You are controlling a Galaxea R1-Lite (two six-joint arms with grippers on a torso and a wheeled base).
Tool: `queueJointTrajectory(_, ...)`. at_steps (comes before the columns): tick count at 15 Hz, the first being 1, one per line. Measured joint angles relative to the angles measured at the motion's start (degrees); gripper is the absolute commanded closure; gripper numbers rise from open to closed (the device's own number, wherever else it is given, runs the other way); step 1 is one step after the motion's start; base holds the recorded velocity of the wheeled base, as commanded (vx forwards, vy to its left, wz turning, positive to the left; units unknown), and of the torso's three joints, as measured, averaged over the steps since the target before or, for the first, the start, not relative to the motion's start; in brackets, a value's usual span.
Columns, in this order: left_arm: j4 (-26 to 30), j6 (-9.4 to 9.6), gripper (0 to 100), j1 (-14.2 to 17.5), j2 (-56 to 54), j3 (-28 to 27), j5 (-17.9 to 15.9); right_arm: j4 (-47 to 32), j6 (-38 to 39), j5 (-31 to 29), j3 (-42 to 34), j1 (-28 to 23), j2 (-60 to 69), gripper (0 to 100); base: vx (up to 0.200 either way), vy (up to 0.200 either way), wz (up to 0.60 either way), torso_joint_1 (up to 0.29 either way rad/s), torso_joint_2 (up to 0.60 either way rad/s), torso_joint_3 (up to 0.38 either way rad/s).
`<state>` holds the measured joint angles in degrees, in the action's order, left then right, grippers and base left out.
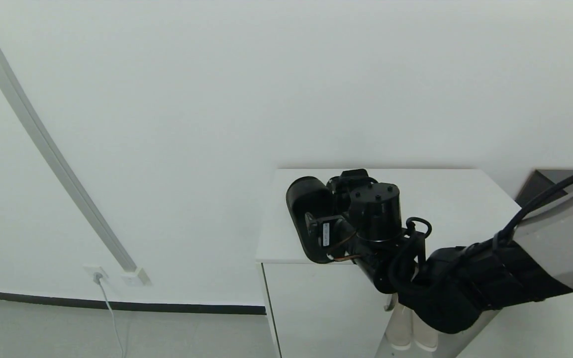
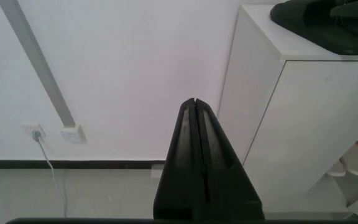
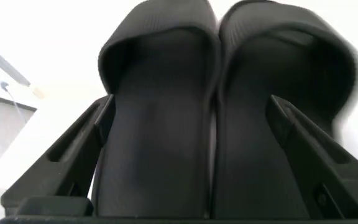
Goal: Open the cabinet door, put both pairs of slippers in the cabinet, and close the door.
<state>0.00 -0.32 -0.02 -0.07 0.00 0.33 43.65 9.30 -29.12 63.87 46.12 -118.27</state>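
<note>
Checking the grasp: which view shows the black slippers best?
Right wrist view: the black slippers sit side by side, close up, between the right gripper's fingers. Head view shows them edge-on over the cabinet top, partly behind the arm. Left wrist view catches just a dark shape on the cabinet's top.

A sparsely finished indoor room, seemingly a test space, marked by a bare white wall [image 1: 227, 89], a grey floor [image 1: 38, 333] edged with black skirting [image 1: 167, 307], a surface-mounted cable duct [image 1: 43, 140] running down to wall sockets [image 1: 96, 272], and a white cabinet [image 1: 321, 308].
</note>
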Motion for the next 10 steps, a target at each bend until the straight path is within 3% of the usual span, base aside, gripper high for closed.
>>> queueJointTrajectory(10,0.0,0.0,100,0.0,0.0,0.0,0.0,-6.6,-2.8,3.2,15.3,-4.1,-8.3,0,0.0,0.0,0.0,0.0,0.0,0.0)
